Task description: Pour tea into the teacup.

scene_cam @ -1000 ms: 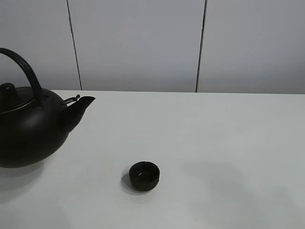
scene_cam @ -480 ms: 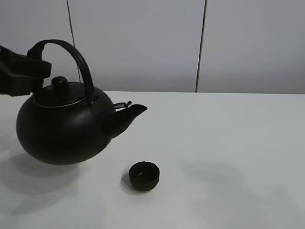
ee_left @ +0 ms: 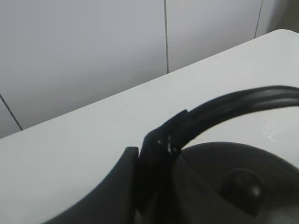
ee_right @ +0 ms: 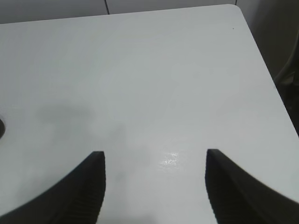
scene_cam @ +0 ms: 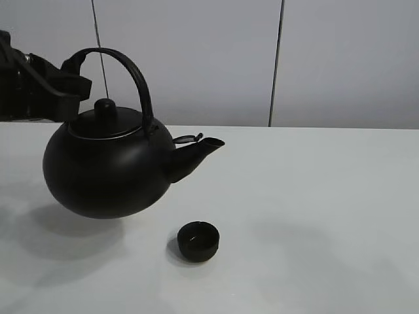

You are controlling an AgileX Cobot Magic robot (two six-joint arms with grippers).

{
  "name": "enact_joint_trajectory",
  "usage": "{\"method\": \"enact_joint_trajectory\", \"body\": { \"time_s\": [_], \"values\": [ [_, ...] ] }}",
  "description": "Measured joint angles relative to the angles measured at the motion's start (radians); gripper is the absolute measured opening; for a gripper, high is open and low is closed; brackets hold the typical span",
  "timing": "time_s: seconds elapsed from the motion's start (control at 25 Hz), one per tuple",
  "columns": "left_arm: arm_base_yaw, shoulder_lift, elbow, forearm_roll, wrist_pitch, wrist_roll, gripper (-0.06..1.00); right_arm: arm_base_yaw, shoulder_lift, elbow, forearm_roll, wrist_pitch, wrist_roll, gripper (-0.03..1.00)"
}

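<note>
**Kettle raised, pour not begun**

The left gripper [scene_cam: 71, 84] is clamped on the arched handle of the kettle [scene_cam: 105, 170]. The kettle hangs clear of the table [scene_cam: 327, 196], up and left of the teacup [scene_cam: 198, 241]. Its spout [scene_cam: 208, 145] sits above the teacup, barely tipped, and no tea stream shows (whether the teacup holds any I cannot tell). The tilt itself is left to do. Right of the teacup the table offers open room out to its edge, where the right gripper [ee_right: 154, 186] hovers with jaws apart, holding nothing.
</note>
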Motion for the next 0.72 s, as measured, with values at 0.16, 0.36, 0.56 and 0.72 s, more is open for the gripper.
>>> {"method": "enact_joint_trajectory", "body": {
  "time_s": [0.16, 0.36, 0.56, 0.72],
  "values": [
    [-0.035, 0.069, -0.006, -0.166, -0.006, 0.084, 0.11, 0.0, 0.0, 0.0, 0.0, 0.0, 0.0, 0.43],
    [-0.041, 0.166, -0.007, -0.229, -0.068, 0.101, 0.11, 0.0, 0.0, 0.0, 0.0, 0.0, 0.0, 0.43],
    [-0.041, 0.179, -0.011, -0.236, -0.09, 0.161, 0.11, 0.0, 0.0, 0.0, 0.0, 0.0, 0.0, 0.43],
    [-0.041, 0.179, -0.011, -0.248, -0.098, 0.19, 0.11, 0.0, 0.0, 0.0, 0.0, 0.0, 0.0, 0.43]
  ]
}}
